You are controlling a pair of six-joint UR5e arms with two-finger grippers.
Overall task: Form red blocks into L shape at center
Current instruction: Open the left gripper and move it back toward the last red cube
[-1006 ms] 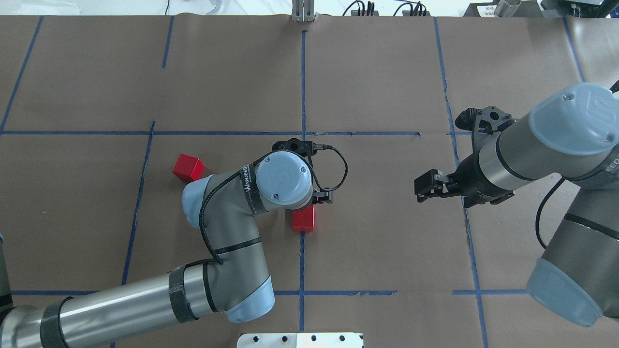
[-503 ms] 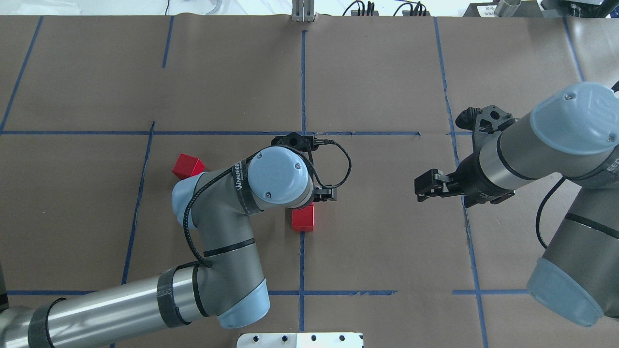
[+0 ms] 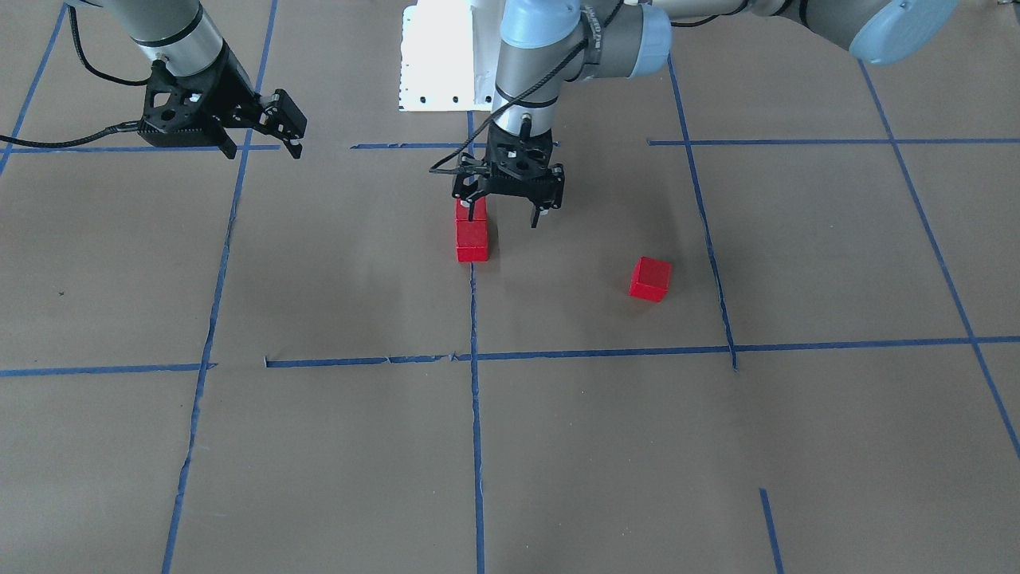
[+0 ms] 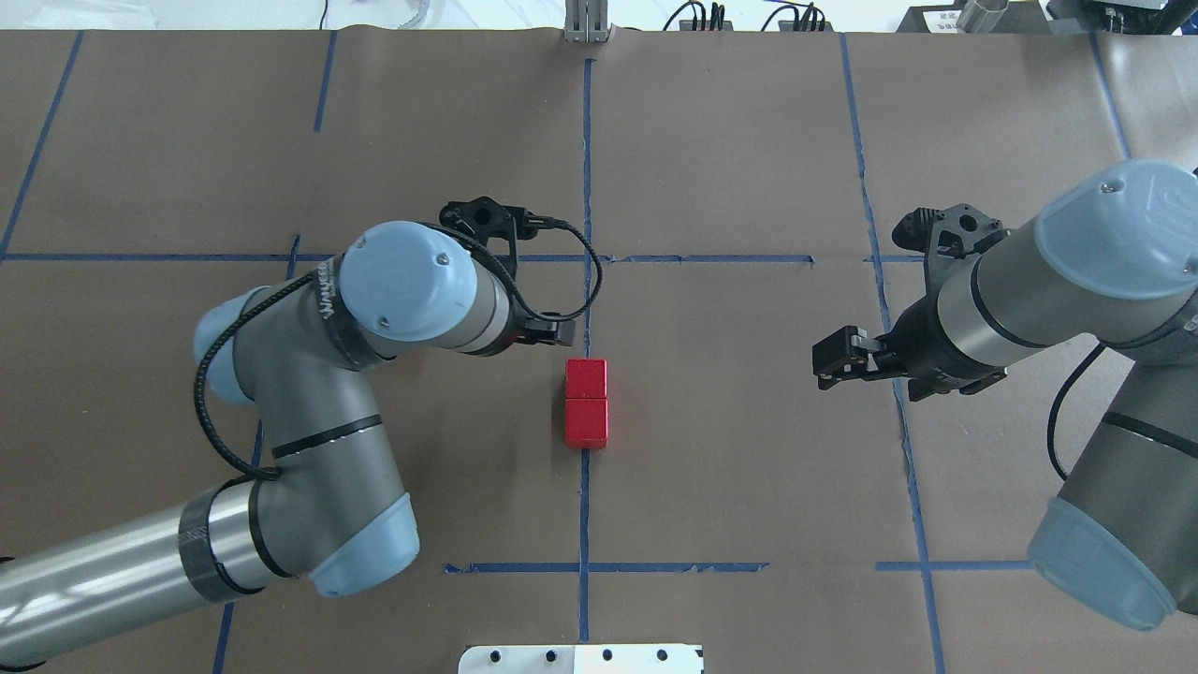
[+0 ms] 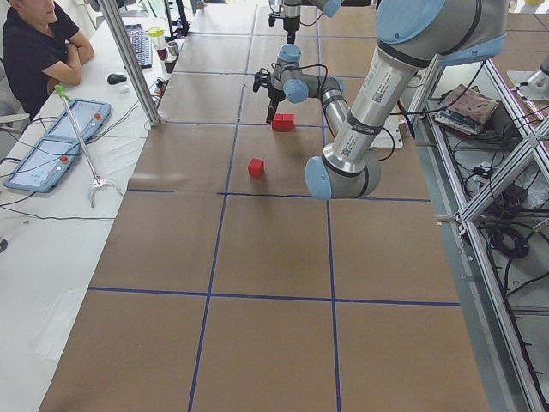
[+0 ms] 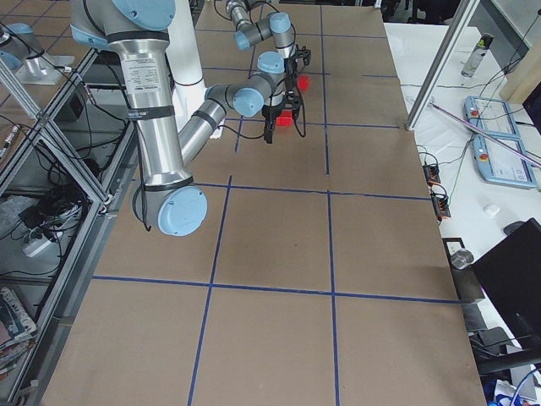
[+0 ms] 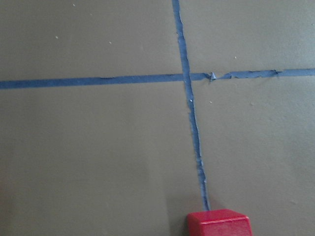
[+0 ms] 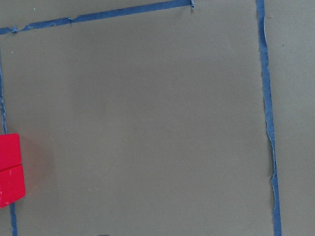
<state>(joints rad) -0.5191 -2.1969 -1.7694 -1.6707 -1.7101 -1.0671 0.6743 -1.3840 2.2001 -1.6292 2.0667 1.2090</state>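
Observation:
Two red blocks [image 4: 586,401] lie touching in a straight line on the blue tape that splits the center square [image 4: 730,412]. They also show in the front view [image 3: 472,239] and at the left edge of the right wrist view [image 8: 9,169]. The third red block [image 3: 650,278] lies alone in the same square, on the robot's left, and is hidden under the left arm in the overhead view. My left gripper [image 3: 505,215] is open and empty, just above and beside the pair. My right gripper [image 4: 828,361] is open and empty, hovering at the square's right edge.
A white mounting plate [image 4: 580,659] sits at the table's near edge. Blue tape lines [image 4: 693,258] mark the grid on the brown paper. An operator [image 5: 39,47] sits beyond the far side with control tablets [image 5: 60,142].
My left arm has swung to the left, off the center blocks, which uncovers the second block lying against the first. The arm now covers the lone block in the overhead view. The right arm barely moved.

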